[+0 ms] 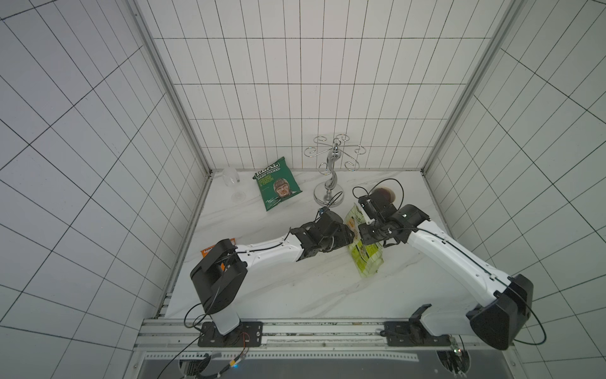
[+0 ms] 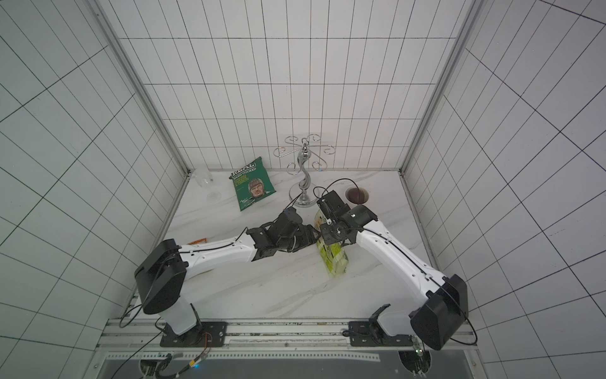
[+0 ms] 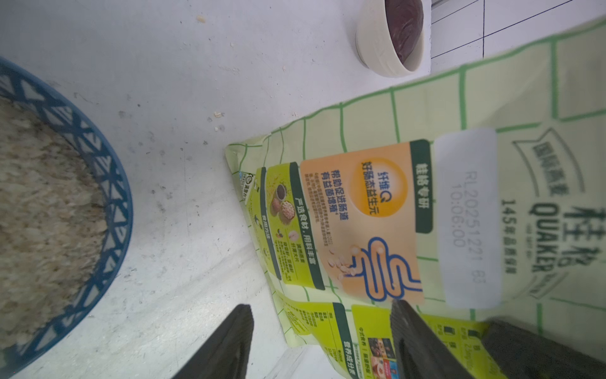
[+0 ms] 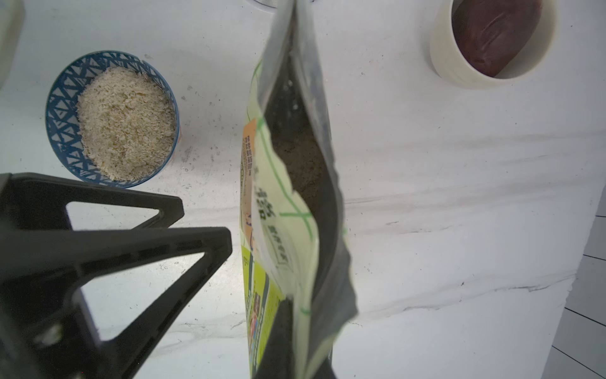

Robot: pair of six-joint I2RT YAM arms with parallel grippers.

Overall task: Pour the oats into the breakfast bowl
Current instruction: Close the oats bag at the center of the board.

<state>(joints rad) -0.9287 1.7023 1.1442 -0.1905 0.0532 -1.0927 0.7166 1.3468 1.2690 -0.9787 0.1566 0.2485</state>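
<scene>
The lime-green and yellow oats pouch point(image 1: 364, 259) point(image 2: 334, 261) stands upright right of centre on the marble table in both top views. My right gripper point(image 4: 295, 361) is shut on the pouch's point(image 4: 278, 210) top edge; its mouth gapes, with oats point(image 4: 301, 157) inside. My left gripper point(image 3: 321, 308) is open beside the pouch point(image 3: 360, 213), the fingers just short of its side. The breakfast bowl point(image 4: 62, 108) point(image 3: 111, 183), blue-and-white patterned, holds a heap of pale oats point(image 4: 126, 124). It sits left of the pouch, hidden under my left wrist in both top views.
A cream bowl with dark inside point(image 1: 383, 195) point(image 4: 492, 42) sits behind the pouch. A chrome glass stand point(image 1: 329, 183), a dark green crisp bag point(image 1: 277, 187) and a wine glass point(image 1: 231, 178) stand at the back. An orange packet point(image 1: 208, 251) lies under my left arm.
</scene>
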